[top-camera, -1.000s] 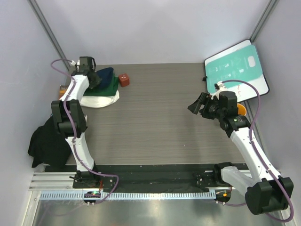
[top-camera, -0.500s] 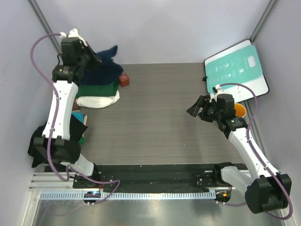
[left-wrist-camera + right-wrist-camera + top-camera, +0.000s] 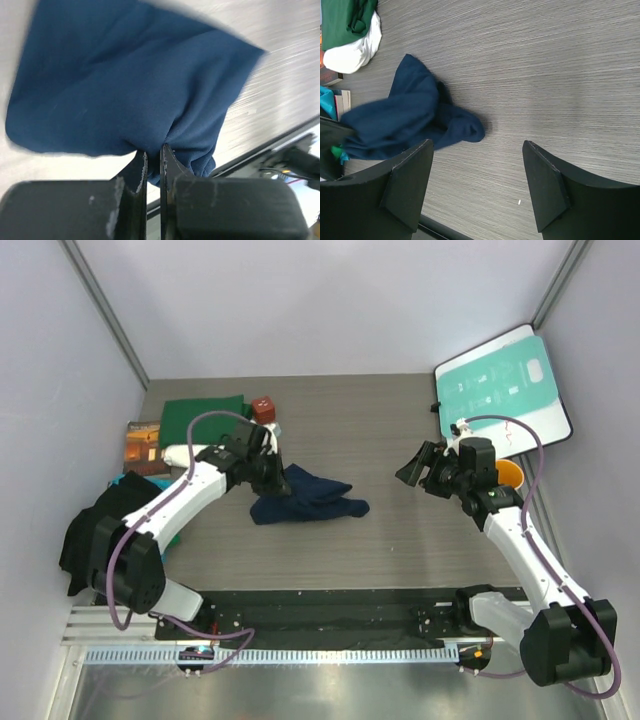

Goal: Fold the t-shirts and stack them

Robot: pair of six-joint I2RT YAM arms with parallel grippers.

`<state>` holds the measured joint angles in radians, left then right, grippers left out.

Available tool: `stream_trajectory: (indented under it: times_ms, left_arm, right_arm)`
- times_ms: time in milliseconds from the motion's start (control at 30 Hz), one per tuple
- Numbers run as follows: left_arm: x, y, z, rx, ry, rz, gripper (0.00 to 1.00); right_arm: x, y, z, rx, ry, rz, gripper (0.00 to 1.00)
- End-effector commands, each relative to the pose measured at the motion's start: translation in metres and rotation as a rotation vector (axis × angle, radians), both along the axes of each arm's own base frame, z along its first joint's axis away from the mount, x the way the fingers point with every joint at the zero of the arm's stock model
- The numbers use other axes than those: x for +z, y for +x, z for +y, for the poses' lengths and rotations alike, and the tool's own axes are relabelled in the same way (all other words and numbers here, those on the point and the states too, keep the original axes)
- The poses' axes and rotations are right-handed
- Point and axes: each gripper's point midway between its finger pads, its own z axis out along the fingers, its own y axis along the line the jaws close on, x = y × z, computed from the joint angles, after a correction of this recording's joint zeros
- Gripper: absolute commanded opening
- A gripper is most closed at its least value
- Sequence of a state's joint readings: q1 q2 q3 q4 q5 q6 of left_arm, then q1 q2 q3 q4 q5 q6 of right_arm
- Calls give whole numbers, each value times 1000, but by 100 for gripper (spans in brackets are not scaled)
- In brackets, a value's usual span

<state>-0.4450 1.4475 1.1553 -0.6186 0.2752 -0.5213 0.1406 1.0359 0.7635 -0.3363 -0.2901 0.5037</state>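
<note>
Navy-blue cloth fills the left wrist view. The left jaws are shut on a bunched fold of the navy t-shirt (image 3: 135, 85), and the fabric puckers into creases where the scuffed black fingers (image 3: 168, 165) meet. From that pinch the shirt spreads over the streaky grey tabletop (image 3: 290, 70). Seen from above, it is a soft, crumpled mound trailing away from the left jaws toward the right arm's side. Its outer edges are blurred in the wrist view, and no pocket or label can be made out.

The right jaws stand wide apart, gripping and touching nothing. Their blocky dark fingers (image 3: 407, 186) hang over bare wood-grain tabletop, well apart from the navy shirt, which lies ahead of them.

Beyond the left jaws, toward the far left corner, the dark green t-shirt (image 3: 200, 418) lies flat as a rough rectangle. It overlaps the cream-white t-shirt (image 3: 357, 52), of which only a rounded edge shows, and from above the left arm covers much of that edge. Just beside the green shirt sits a small reddish-brown block (image 3: 264, 408). A book (image 3: 145, 435) lies at the shirt's other side.

A black cloth (image 3: 95, 540) is bunched at the tabletop's left edge, near the left arm's lower links. Behind the right jaws, a teal-and-white board (image 3: 503, 380) leans tilted in the far right corner. An orange rounded thing (image 3: 511, 474) is half hidden by the right arm, and what it is cannot be told.
</note>
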Motion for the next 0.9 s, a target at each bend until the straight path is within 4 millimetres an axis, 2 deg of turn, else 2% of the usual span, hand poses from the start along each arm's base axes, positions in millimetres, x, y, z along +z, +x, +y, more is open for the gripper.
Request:
stream_trajectory:
  times_ms: [0,33,133,300,400,467,667,800,867]
  left_arm:
    - [-14,12,-11,51,-5,-56,0]
    - [-26,7,-13,53,9,-21,0]
    - [-40,-1,-12,94,46,19,0]
    - [-41,-8,-6,149,75,38,0]
    - [-41,-17,-2,161,117,32,0]
    - [-47,-26,-1,159,126,48,0]
    - [-65,-47,6,159,161,80,0]
    - [-70,-52,26,197,223,59,0]
    - [-64,-53,31,200,237,32,0]
  right_arm:
    - [30,8,2,-1,17,-93,77]
    - [32,8,1,-3,14,-101,77]
    - [34,10,0,-7,12,-100,77]
    - [32,16,-1,-11,-6,-98,77]
    - [22,21,0,-2,-13,-65,77]
    - [14,23,3,9,-9,-34,77]
    - [9,19,4,3,8,-27,77]
    - [8,13,2,-3,3,-25,77]
    - [7,11,1,0,-5,-22,77]
